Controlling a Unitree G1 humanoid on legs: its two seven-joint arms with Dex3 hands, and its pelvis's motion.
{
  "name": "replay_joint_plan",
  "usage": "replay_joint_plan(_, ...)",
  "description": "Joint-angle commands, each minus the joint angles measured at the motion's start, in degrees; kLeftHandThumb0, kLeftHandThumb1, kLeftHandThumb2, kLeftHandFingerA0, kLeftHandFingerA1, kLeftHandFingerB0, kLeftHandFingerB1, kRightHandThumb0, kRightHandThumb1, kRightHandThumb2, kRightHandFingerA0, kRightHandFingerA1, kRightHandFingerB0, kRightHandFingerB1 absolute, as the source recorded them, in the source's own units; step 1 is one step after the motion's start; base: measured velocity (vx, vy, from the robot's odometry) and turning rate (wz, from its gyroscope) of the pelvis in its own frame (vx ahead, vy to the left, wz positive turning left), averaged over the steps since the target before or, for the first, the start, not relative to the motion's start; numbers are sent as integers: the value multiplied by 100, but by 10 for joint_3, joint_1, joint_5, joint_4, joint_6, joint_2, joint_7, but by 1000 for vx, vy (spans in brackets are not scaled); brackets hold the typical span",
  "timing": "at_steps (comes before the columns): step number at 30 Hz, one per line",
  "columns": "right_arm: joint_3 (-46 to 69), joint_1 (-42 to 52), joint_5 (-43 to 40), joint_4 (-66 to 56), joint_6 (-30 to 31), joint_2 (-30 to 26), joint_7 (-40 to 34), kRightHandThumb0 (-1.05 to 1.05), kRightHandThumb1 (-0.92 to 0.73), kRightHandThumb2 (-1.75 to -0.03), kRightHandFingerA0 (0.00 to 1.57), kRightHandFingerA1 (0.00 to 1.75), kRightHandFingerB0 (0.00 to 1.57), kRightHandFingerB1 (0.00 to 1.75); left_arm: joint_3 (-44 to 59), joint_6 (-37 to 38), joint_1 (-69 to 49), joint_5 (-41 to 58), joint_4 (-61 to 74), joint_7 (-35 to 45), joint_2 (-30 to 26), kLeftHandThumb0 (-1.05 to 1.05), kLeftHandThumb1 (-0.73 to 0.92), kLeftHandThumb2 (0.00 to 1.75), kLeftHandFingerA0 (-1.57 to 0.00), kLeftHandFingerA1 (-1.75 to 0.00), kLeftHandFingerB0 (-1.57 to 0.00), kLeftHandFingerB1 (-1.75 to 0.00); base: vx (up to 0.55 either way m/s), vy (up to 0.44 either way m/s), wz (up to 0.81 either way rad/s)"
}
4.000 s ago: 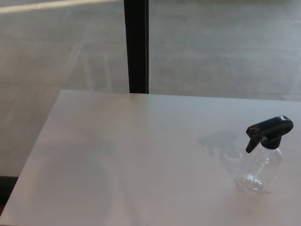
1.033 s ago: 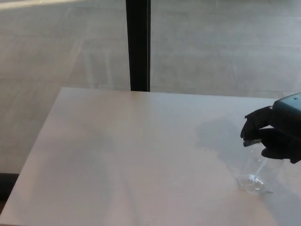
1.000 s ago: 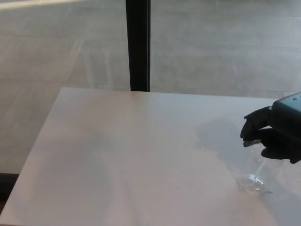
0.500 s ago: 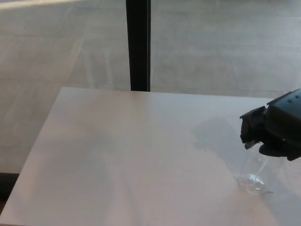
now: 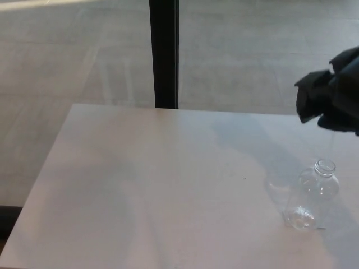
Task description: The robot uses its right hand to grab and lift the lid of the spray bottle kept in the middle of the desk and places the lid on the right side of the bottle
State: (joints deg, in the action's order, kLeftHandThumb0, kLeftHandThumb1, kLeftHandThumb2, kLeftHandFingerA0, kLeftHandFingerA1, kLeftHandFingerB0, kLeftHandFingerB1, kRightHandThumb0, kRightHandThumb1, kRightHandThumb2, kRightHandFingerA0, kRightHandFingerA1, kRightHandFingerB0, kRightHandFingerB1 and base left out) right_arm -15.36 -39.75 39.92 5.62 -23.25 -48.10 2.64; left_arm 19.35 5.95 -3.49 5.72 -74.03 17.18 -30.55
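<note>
Clear open-necked spray bottle [image 5: 314, 193], black lid [image 5: 312, 96] lifted

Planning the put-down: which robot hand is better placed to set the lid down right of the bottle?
Right. The right robot hand already holds the lid above the open bottle; no left robot hand shows.

Clear bottle [image 5: 315, 193] on pale beige desk [image 5: 140, 190]; black right hand [image 5: 334, 95], black post [image 5: 164, 53].

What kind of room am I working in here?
Probably an office or lab test space: a plain pale desk stands on a grey tiled floor with a black post behind it. Only a clear bottle sits there; the right hand holds its lid above.
</note>
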Motion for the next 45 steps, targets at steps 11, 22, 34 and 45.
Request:
replay_joint_plan(11, 86, -92, -56, 132, -49, -15, 21, -27, -71, -65, 86, 167, 87, 87, 5, 14, -8, 4, -3, 8, -10, -84, 70, 111, -48, -59, -33, -51, 0, 0, 0)
replay_joint_plan(22, 188, 83, -77, 152, 12, -9, -13, -23, -62, -93, 95, 156, 95, 96, 2, 23, -20, -1, -3, 0, -2, -84, 90, 67, -58, -49, -42, -39, 0, 0, 0)
replay_joint_plan(34, 108, 259, -12, 214, -82, 37, -134, -32, -75, -69, 86, 160, 86, 92, 8, 22, -18, 3, -6, -5, 6, -84, 89, 67, -57, -49, -41, -39, 0, 0, 0)
replay_joint_plan(45, 30, 267, 18, 254, -12, 67, -99, -45, -74, -63, 58, 88, 44, 37, 5, 25, -17, -2, -7, -3, 3, -85, 89, 67, -57, -48, -40, -38, 0, 0, 0)
